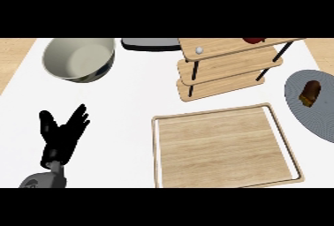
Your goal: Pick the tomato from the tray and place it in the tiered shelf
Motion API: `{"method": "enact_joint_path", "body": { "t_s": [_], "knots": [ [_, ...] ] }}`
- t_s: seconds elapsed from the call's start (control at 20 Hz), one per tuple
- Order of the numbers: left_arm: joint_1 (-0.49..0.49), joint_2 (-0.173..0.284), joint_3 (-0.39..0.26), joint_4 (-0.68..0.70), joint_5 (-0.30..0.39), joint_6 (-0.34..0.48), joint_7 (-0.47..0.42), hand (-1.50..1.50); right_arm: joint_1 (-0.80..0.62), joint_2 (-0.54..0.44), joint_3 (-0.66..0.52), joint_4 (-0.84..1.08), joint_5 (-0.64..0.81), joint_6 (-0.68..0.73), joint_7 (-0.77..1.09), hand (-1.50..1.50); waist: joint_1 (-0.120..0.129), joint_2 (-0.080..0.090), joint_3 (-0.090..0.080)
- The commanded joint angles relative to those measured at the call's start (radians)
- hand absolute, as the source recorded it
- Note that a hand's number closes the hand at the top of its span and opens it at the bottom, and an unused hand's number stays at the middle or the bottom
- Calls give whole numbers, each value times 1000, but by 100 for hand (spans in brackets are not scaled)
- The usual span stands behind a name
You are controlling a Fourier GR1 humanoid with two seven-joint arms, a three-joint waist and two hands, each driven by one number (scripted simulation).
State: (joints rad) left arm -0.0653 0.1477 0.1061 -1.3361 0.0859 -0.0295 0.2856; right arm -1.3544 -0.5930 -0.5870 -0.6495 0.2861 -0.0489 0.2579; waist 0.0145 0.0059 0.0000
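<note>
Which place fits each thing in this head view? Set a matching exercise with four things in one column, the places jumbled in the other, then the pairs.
Things:
1. tomato
2. tray
3. pot
4. left hand

Places:
A. bottom centre-right of the counter, nothing on it
B. top left
C. on the top tier of the tiered shelf
D. lower left, open, fingers up

Pairs: 1-C, 2-A, 3-B, 4-D

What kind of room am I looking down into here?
Probably a kitchen counter: a metal pot, a wooden tray, a wooden tiered shelf, and a grey plate holding what seems to be food.
</note>
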Motion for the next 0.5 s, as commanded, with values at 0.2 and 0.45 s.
{"method": "enact_joint_path", "body": {
  "t_s": [0.2,0.45],
  "knots": [
    [-16,-13,2,20,0,4,-18,0,64,-235,-116,137,-107,154,-58,-150,0,4,1],
    [7,-1,-2,37,-9,-19,-43,0,105,-345,-143,229,-147,290,-135,-150,11,7,1]
  ]
}}
